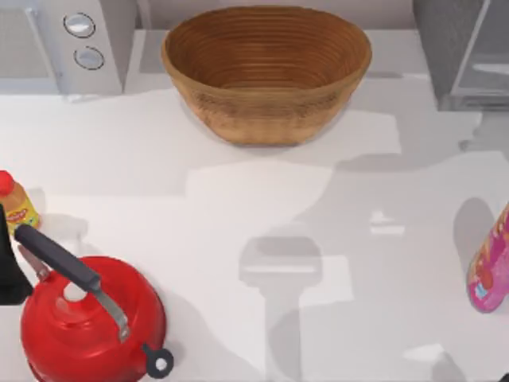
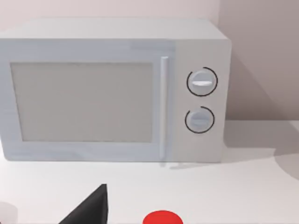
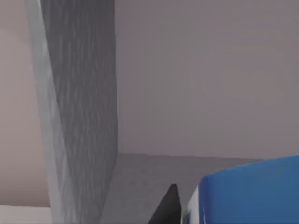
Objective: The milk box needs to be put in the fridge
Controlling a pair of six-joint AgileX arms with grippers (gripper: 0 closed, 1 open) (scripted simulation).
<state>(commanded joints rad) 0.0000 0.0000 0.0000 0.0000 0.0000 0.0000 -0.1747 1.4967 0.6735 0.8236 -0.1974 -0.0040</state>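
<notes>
From the top view, a white table carries a large woven brown wicker basket at the middle of its far edge, a light-grey microwave with two round dials in the far left corner, and the big boxy grey fridge with a speckled dark side in the far right corner. At the near left corner sits a glossy red kettle with a dark grey handle; just beyond it, against the left edge, stands a small orange bottle with a red cap, whose label lettering is too small to read. A pink bottle leans at the right edge. The left wrist view faces the microwave's door and dials, with a dark finger of the left gripper and the red cap of the small bottle in the foreground; whether that gripper is spread or closed, I cannot tell. In the right wrist view the blue milk box fills the near corner beside one dark finger of the right gripper, close before the fridge's speckled wall; the grip itself is hidden, and no lettering shows.
</notes>
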